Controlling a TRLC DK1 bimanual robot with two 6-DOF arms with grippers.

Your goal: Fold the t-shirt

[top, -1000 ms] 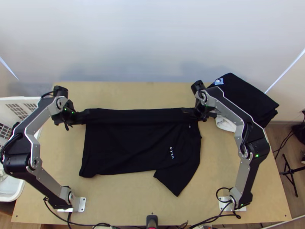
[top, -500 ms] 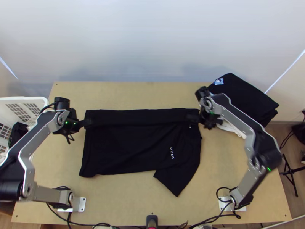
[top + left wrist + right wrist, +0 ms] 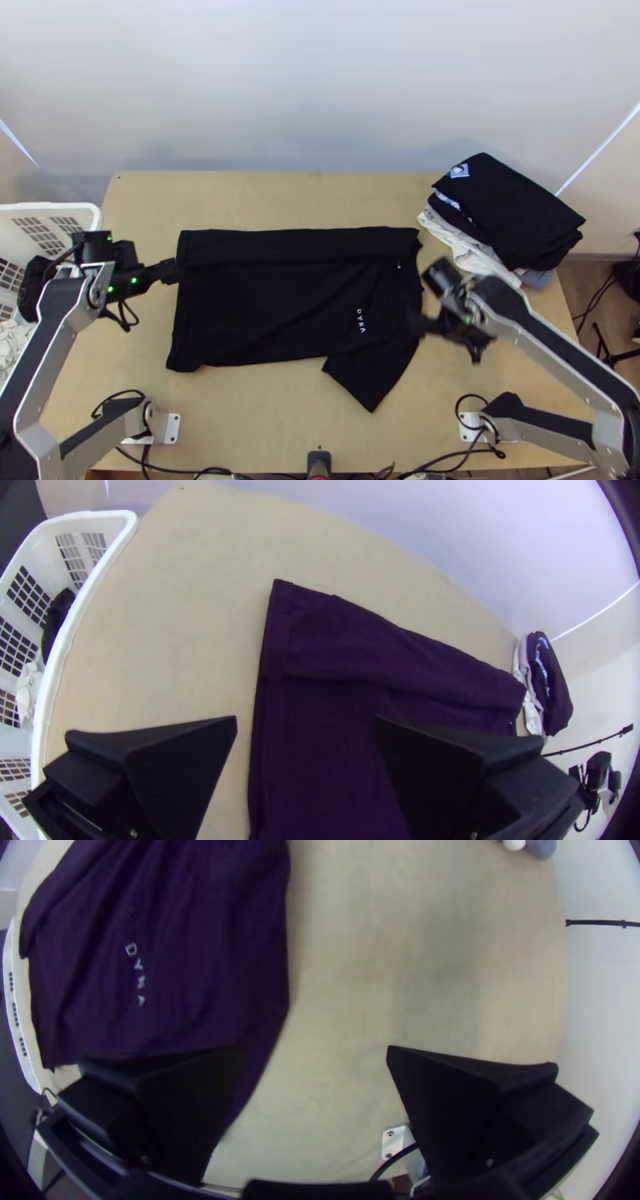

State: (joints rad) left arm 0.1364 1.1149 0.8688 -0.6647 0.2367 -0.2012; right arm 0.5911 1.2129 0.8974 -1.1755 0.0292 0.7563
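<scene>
My left gripper (image 3: 170, 270) is at the black t-shirt's left edge in the top view, and my right gripper (image 3: 418, 323) is at its right edge, by the sleeve side. The t-shirt (image 3: 264, 304) lies flat with its far side folded over in a long strip; one sleeve points toward the near edge. In the left wrist view my left gripper (image 3: 307, 723) is open, with the shirt's hem (image 3: 267, 700) between and below its fingers. In the right wrist view my right gripper (image 3: 313, 1053) is open above the shirt's edge (image 3: 267, 993) and bare wood.
A stack of folded clothes (image 3: 512, 212) lies at the table's far right corner, dark pieces over white and grey ones. At the left stands a white basket (image 3: 60, 210) with cloth inside. Bare wood (image 3: 264, 196) runs beyond the shirt.
Both grippers have come away from the shirt's folded far strip. The left moved a little nearer the table's front, the right farther down along the shirt's right side. The shirt has stayed in place.
</scene>
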